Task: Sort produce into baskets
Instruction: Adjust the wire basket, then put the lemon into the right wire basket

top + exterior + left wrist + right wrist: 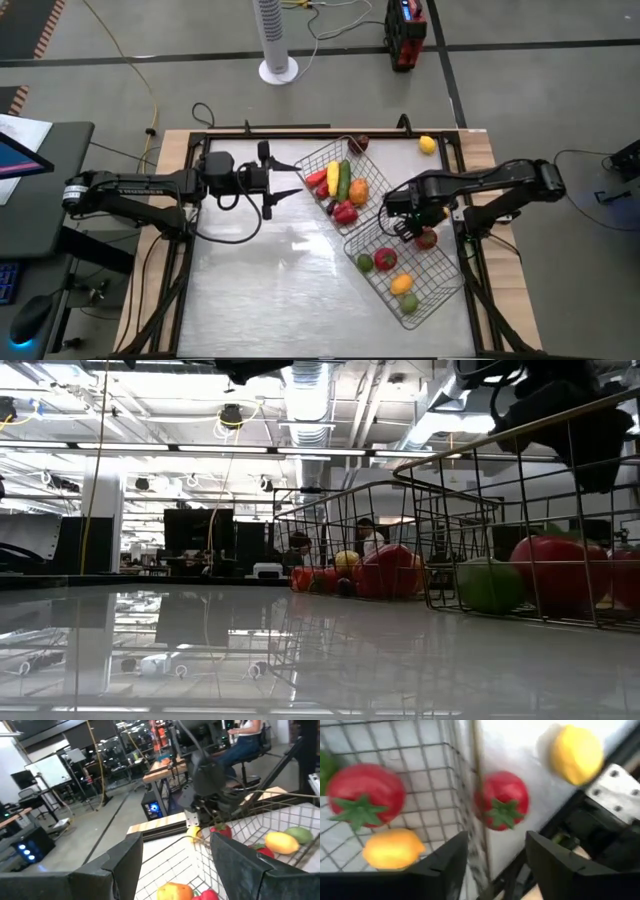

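Your right gripper point(413, 226), open, hovers over 1 tomato point(427, 238) beside the near basket point(437, 290); light, smooth, grip its middle.

A grey concrete floor point(150, 40) surrounds the glossy white table point(270, 290), and a white tower fan point(277, 40) stands just beyond its far edge, near a red and black box point(405, 35). Across the room, long ceiling lights point(180, 448) and silver ducts point(305, 390) hang over dark monitors point(198, 532). A whiteboard point(52, 767) and a person seated on an office chair point(245, 745) show farther off.
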